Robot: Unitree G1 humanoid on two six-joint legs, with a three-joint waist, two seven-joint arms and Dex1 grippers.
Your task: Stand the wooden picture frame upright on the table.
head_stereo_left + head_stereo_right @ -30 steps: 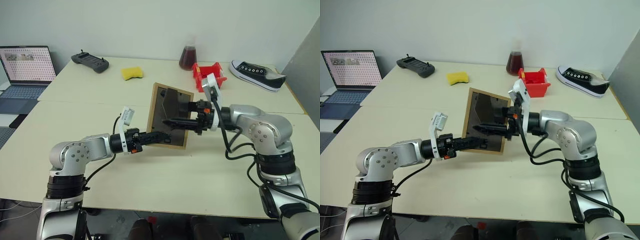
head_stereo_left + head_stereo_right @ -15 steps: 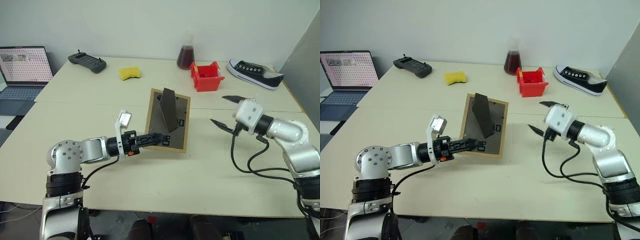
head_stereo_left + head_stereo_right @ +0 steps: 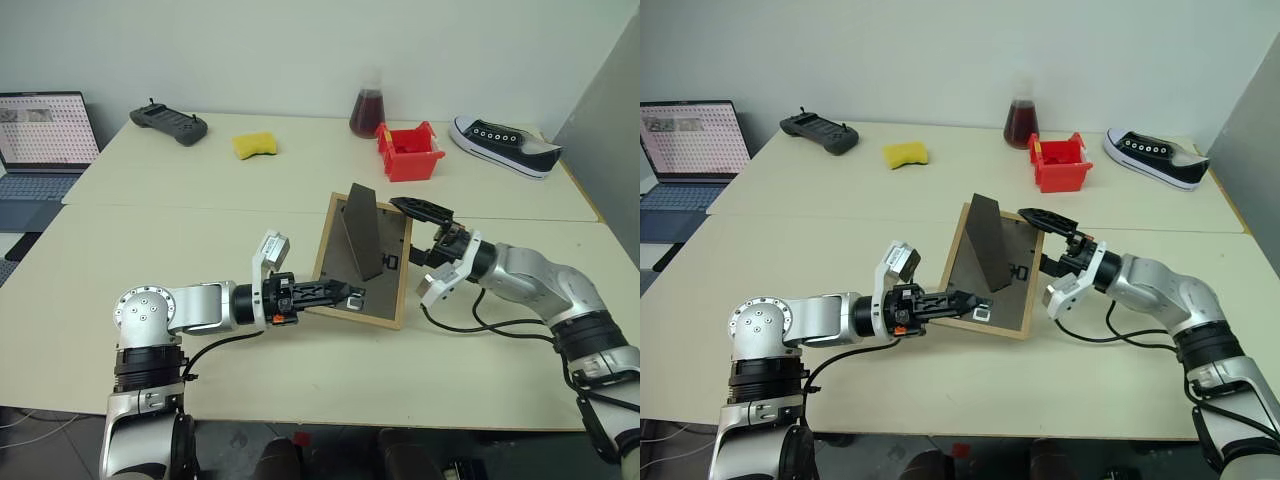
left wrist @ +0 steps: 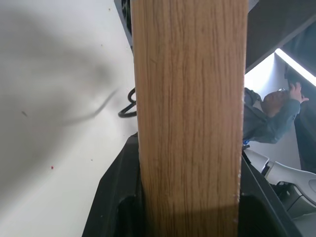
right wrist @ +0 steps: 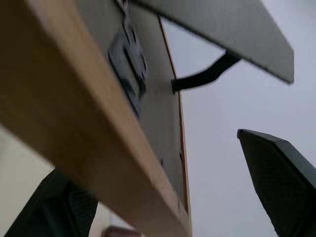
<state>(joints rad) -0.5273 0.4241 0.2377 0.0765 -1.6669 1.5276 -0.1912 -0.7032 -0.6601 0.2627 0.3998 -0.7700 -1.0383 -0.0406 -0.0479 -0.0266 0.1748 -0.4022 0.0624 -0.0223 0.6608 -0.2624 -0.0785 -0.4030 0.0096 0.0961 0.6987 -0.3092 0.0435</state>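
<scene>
Above the table (image 3: pixel 200 230), left pincer (image 3: pixel 335 293) clamps the wooden picture frame (image 3: pixel 385 262), painting hidden; right pincer (image 3: pixel 428 236) apart.

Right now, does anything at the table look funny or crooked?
Yes. The wooden picture frame is held tilted in the air, back side up, stand sticking out, instead of standing. The left gripper pinches its edge, and the right gripper is open around its other edge.

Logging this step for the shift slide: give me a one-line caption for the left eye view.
Left gripper clamps the wooden picture frame, stand folded out, while the open right gripper straddles its far edge.
</scene>
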